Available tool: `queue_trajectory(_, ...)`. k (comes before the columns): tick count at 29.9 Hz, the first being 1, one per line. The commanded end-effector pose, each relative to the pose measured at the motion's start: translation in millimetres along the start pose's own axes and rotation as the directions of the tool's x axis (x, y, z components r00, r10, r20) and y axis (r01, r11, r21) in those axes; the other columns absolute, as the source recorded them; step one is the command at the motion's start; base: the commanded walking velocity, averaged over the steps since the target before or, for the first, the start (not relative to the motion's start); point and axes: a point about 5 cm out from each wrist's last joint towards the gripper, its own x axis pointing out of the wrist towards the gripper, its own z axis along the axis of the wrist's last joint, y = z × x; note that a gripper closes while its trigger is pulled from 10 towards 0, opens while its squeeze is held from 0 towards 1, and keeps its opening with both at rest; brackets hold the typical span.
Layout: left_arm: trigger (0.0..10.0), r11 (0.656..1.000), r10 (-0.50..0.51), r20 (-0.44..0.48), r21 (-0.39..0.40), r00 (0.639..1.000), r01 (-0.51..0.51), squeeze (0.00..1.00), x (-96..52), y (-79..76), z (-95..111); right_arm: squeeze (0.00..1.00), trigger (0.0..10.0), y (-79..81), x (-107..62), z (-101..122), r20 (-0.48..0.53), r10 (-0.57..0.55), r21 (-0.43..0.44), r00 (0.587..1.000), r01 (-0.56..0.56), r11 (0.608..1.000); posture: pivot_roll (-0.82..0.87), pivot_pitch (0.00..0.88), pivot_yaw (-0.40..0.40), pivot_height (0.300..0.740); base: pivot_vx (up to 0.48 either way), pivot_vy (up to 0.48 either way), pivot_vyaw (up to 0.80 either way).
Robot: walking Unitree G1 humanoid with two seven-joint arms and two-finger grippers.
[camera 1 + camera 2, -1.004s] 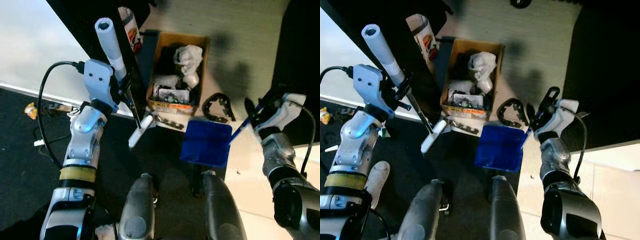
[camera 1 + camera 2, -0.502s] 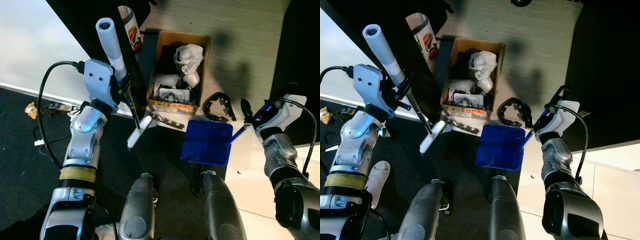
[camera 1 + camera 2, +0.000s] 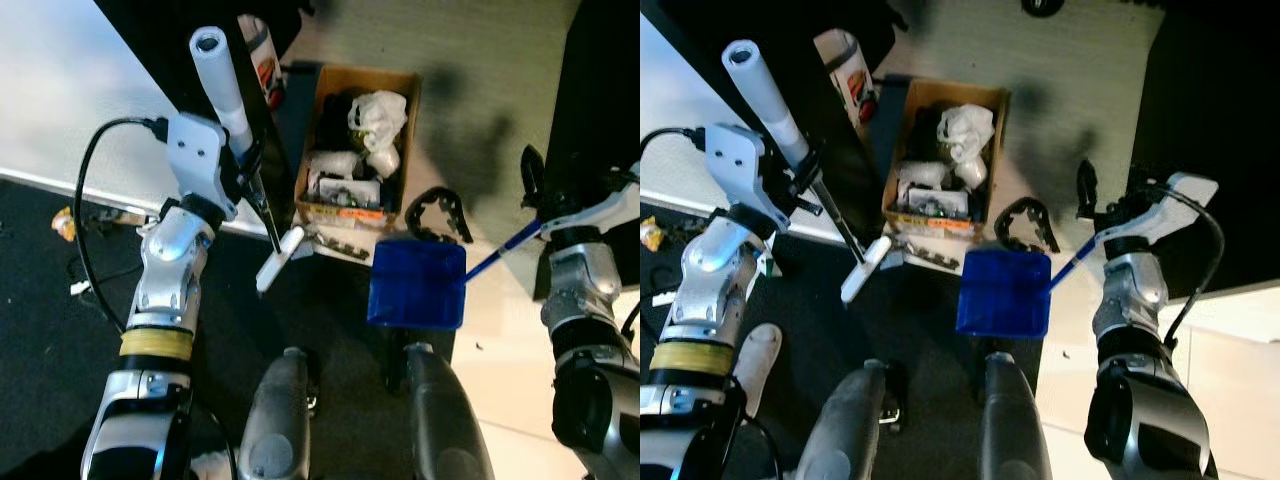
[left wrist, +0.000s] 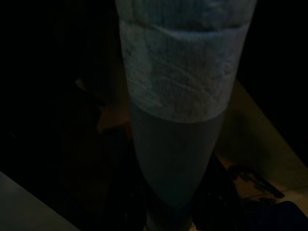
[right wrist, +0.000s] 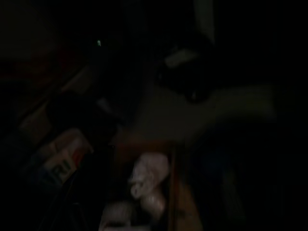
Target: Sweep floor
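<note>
Broom (image 3: 240,140): long, stiff, prob light; left end effector (image 3: 245,170) clamped high on shaft, head by cardboard box (image 3: 357,140). Blue dustpan (image 3: 417,284) just below box, thin handle by open right end effector (image 3: 545,215). Vs 1 s ago: right arm raised, pan still flat.
</note>
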Motion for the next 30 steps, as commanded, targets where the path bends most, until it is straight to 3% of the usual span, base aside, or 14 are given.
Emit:
queue_trajectory(1, 10.0, 1.0, 0.01, 0.016, -0.008, 1.0, -0.009, 0.0, -3.3, -0.3, 0, 0.0, 10.0, -6.5, -5.8, 4, 0.035, -0.029, -0.014, 0.999, 0.029, 0.999, 0.06, 0.216, 0.071, 0.731, 0.0, 0.0, 0.0)
queue_trajectory(2, 10.0, 1.0, 0.01, 0.016, -0.008, 1.0, -0.009, 0.0, -3.3, -0.3, 0, 0.0, 10.0, -6.5, -5.8, 4, 0.035, -0.029, -0.014, 0.999, 0.029, 0.999, 0.06, 0.216, 0.071, 0.731, 0.0, 0.0, 0.0)
queue_trajectory(8, 10.0, 0.999, 0.033, 0.02, -0.009, 0.999, -0.033, 0.0, -6.0, 4.0, -1, 0.0, 10.0, -13.3, 11.9, 59, 0.24, -0.054, -0.042, 0.969, 0.065, 0.997, 0.03, 0.173, 0.056, 0.731, 0.0, 0.0, 0.0)
queue_trajectory(15, 10.0, 0.999, 0.044, 0.03, -0.005, 0.999, -0.043, 0.0, -5.7, 6.4, 1, 0.0, 10.0, -5.9, 22.2, 84, 0.319, -0.042, -0.044, 0.947, 0.059, 0.997, 0.02, 0.151, 0.047, 0.731, 0.0, 0.0, 0.0)
queue_trajectory(19, 10.0, 0.998, 0.055, 0.039, 0.007, 0.998, -0.056, 0.0, -5.4, 12.1, 3, 0.0, 10.0, 6.0, 38.7, 105, 0.374, -0.009, -0.014, 0.928, 0.015, 1.0, 0.02, 0.139, 0.042, 0.731, 0.0, 0.0, 0.0)
queue_trajectory(22, 10.0, 0.998, 0.062, 0.044, 0.011, 0.997, -0.062, 0.0, -5.0, 16.4, 5, 0.0, 10.0, 23.1, 52.4, 105, 0.318, 0.073, 0.029, 0.945, -0.086, 0.996, 0.02, 0.119, 0.028, 0.731, 0.0, 0.0, 0.0)
queue_trajectory(23, 10.0, 0.998, 0.061, 0.046, 0.012, 0.997, -0.062, 0.0, -4.6, 18.5, 7, 0.0, 10.0, 33.3, 58.2, 99, 0.259, 0.137, 0.039, 0.956, -0.152, 0.988, 0.02, 0.116, 0.025, 0.731, 0.0, 0.0, 0.0)
queue_trajectory(24, 10.0, 0.999, 0.032, 0.045, 0.009, 0.998, -0.033, 0.0, -3.3, 21.0, 11, 0.0, 10.0, 54.9, 63.8, 88, 0.168, 0.288, 0.059, 0.943, -0.301, 0.952, 0.02, 0.108, 0.017, 0.731, 0.0, 0.0, 0.0)
queue_trajectory(26, 10.0, 1.0, 0.018, 0.045, 0.008, 0.999, -0.018, 0.0, -2.9, 21.3, 13, 0.0, 10.0, 61.3, 64.1, 84, 0.146, 0.333, 0.074, 0.932, -0.346, 0.935, 0.02, 0.108, 0.017, 0.731, 0.0, 0.0, 0.0)
queue_trajectory(27, 10.0, 0.997, -0.072, 0.029, -0.011, 0.997, 0.072, 0.0, -1.9, 19.2, 18, 0.0, 10.0, 84.6, 61.6, 68, 0.059, 0.486, 0.112, 0.872, -0.49, 0.865, 0.02, 0.101, 0.003, 0.731, 0.0, 0.0, 0.0)
queue_trajectory(28, 10.0, 0.997, -0.072, 0.029, -0.011, 0.997, 0.072, 0.0, -1.9, 19.2, 18, 0.0, 10.0, 84.6, 61.6, 68, 0.059, 0.486, 0.112, 0.872, -0.49, 0.865, 0.02, 0.101, 0.003, 0.731, 0.0, 0.0, 0.0)
queue_trajectory(29, 10.0, 0.993, -0.113, 0.021, -0.016, 0.993, 0.113, 0.0, -1.6, 17.9, 20, 0.0, 10.0, 93.6, 59.5, 62, 0.03, 0.544, 0.113, 0.839, -0.543, 0.832, 0.02, 0.101, 0.003, 0.731, 0.0, 0.0, 0.0)
queue_trajectory(30, 10.0, 0.984, -0.18, 0.004, -0.013, 0.984, 0.18, 0.0, -1.7, 15.9, 23, 0.0, 10.0, 108.0, 55.0, 53, -0.009, 0.629, 0.103, 0.777, -0.625, 0.774, 0.03, 0.101, -0.014, 0.731, 0.0, 0.0, 0.0)
